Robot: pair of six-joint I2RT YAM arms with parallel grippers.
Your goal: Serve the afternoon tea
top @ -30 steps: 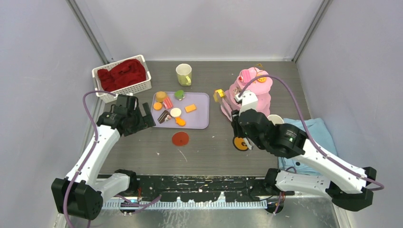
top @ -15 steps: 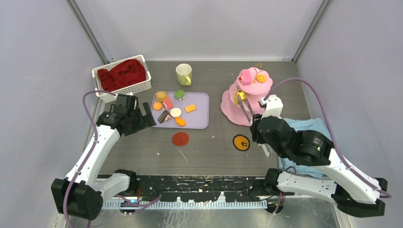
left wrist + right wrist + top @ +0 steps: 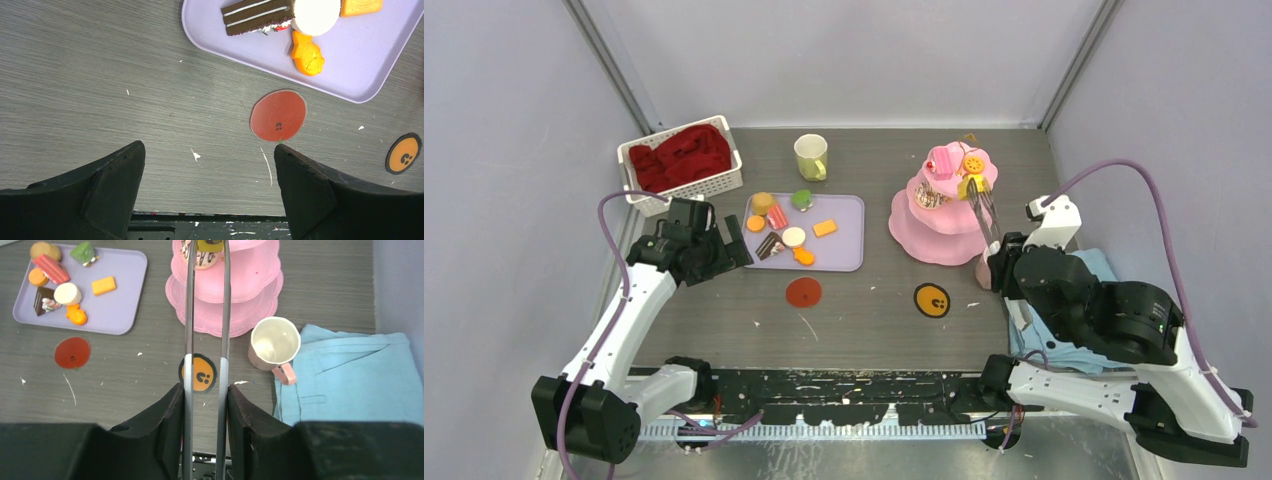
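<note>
Pink mug (image 3: 275, 342) handle points at towel (image 3: 350, 375); right claw (image 3: 206, 390) grips tweezers (image 3: 189, 315).

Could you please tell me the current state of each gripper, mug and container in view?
left gripper: open, empty.
right gripper: shut on tongs.
tongs: pinching a yellow sweet at the pink stand.
pink mug: upright, empty.
yellow-green mug: upright.
purple tray: holding several sweets.
white basket: full of red cloth.
blue towel: folded flat.

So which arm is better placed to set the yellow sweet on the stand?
Right: the right gripper holds tongs carrying the yellow sweet at the stand; the left gripper hangs open near the tray.
</note>
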